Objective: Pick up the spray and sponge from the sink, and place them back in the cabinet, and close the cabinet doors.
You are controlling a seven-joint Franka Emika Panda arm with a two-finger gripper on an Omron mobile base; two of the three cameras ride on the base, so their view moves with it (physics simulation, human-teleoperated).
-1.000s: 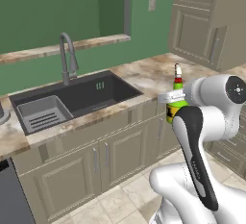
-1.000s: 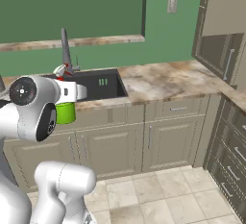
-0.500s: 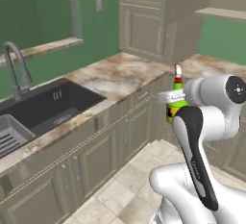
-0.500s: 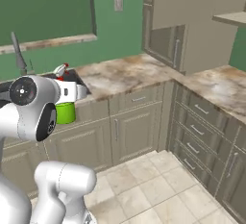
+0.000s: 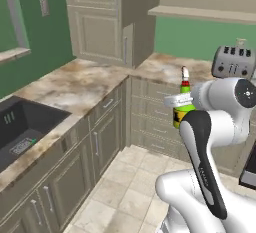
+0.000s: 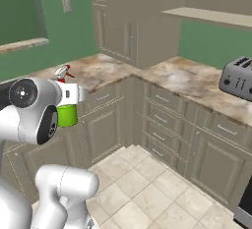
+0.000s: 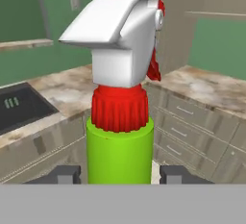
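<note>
Between the claw (image 7: pixel 120 175) fingers stands the smooth lime-green spray (image 7: pixel 120 146).

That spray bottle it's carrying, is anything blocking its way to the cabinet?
The gripper holds the spray upright over open floor. Nothing stands between it and the cabinet, but the doors look shut.

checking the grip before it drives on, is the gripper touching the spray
Touching: in the hand view the gripper fingertips press both sides of the spray.
</note>
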